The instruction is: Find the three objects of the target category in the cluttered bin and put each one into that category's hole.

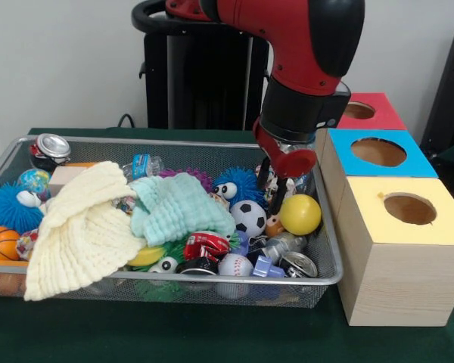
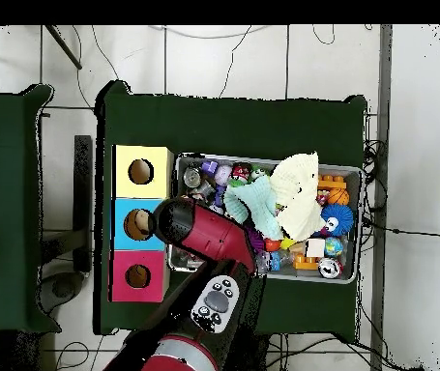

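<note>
My gripper (image 1: 275, 189) hangs low inside the right end of the wire mesh bin (image 1: 197, 142), just behind a yellow ball (image 1: 300, 214) and next to a blue spiky ball with eyes (image 1: 238, 185). A soccer ball (image 1: 249, 218) lies in front of it. Beside the bin stand three boxes with round holes: red (image 1: 367, 112), blue (image 1: 378, 151) and yellow (image 1: 408, 208). In the overhead view the arm (image 2: 204, 237) covers the gripper and the bin's end nearest the boxes (image 2: 127, 224).
A cream cloth (image 1: 79, 227) and a mint cloth (image 1: 178, 208) cover the bin's middle. Around them lie a crushed red can (image 1: 206, 244), a baseball (image 1: 235, 265), a silver can (image 1: 297, 265), a water bottle (image 1: 142, 165), a basketball (image 1: 0, 243) and another can (image 1: 51, 146).
</note>
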Motion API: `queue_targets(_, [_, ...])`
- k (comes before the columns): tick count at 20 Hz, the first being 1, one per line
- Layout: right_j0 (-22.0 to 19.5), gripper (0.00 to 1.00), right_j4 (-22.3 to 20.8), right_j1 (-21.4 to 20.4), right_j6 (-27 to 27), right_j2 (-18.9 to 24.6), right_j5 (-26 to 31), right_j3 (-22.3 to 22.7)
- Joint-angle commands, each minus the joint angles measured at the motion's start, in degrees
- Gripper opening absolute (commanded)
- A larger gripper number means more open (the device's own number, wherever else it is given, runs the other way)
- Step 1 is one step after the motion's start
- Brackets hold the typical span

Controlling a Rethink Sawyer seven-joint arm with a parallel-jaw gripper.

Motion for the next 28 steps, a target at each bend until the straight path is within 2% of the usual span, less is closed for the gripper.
queue_targets(1, [-2.47,1.00,2.01,1.64,8.61,7.00,-3.44,0.28])
queue_targets(12, [-3.10,1.00,1.88,2.05,8.67,8.31,-7.45,1.49])
queue_targets(19, [-2.66,1.00,1.88,1.80,8.40,8.36,-4.69,0.57])
queue_targets(24, [-4.44,1.00,0.44,1.27,5.44,10.43,-5.73,1.98])
queue_targets(28, [-3.47,1.00,0.19,1.00,6.59,9.51,-5.92,2.77])
